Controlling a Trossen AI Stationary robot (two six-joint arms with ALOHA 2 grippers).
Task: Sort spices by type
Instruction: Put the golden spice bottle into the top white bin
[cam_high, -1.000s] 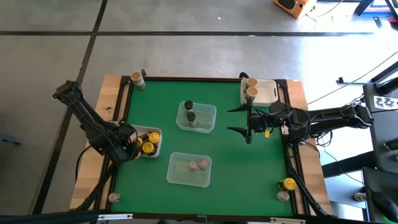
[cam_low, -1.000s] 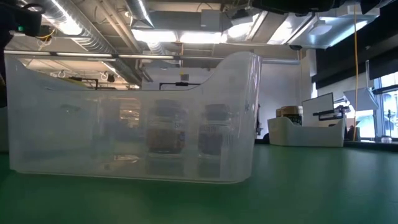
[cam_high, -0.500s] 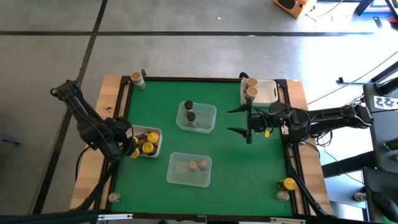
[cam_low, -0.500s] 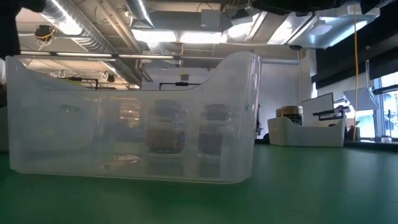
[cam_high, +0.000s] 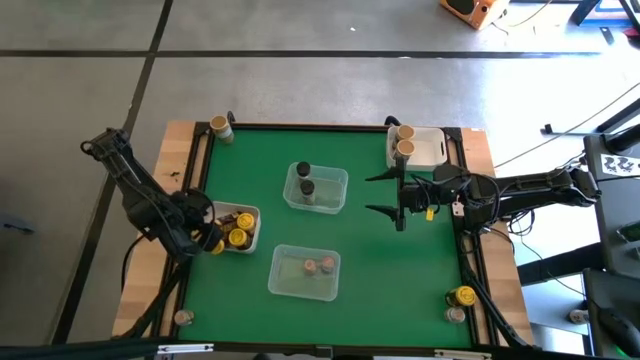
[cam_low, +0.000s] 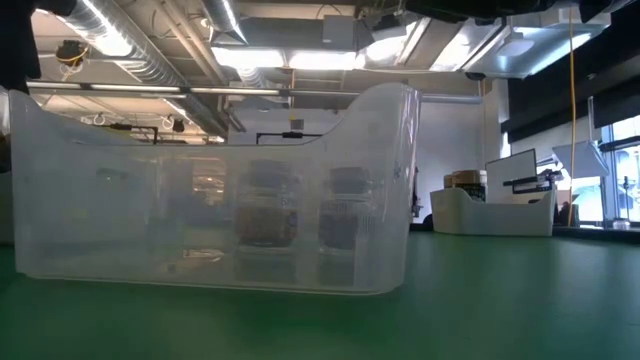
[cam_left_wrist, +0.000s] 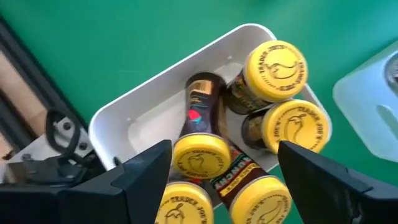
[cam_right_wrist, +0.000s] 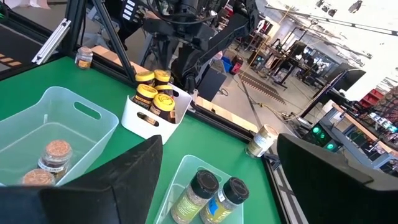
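Note:
My left gripper (cam_high: 207, 235) (cam_left_wrist: 227, 180) hangs open over the white tray (cam_high: 249, 213) (cam_left_wrist: 124, 118) at the table's left, one finger to either side of the jars and touching none. The tray holds several yellow-lidded spice jars (cam_left_wrist: 275, 62); one (cam_left_wrist: 200, 118) lies on its side. My right gripper (cam_high: 384, 194) (cam_right_wrist: 230, 186) is wide open over bare green mat right of centre. The centre clear tub (cam_high: 342, 178) holds two black-lidded jars (cam_high: 305, 186). The near tub (cam_high: 280, 272) holds two pinkish-brown-lidded jars (cam_high: 318, 265). The far-right white tray (cam_high: 430, 148) holds two tan-lidded jars (cam_high: 404, 148).
Loose jars stand at the table's corners: one far left (cam_high: 220, 126), one near left (cam_high: 182, 318), a yellow-lidded one (cam_high: 463, 297) and another (cam_high: 455, 314) near right. In the low view the near clear tub (cam_low: 215, 190) fills the foreground. Black rails edge the green mat.
My left gripper has risen a little over the yellow-lid tray, and is still moving. My right arm and the jars have kept their places.

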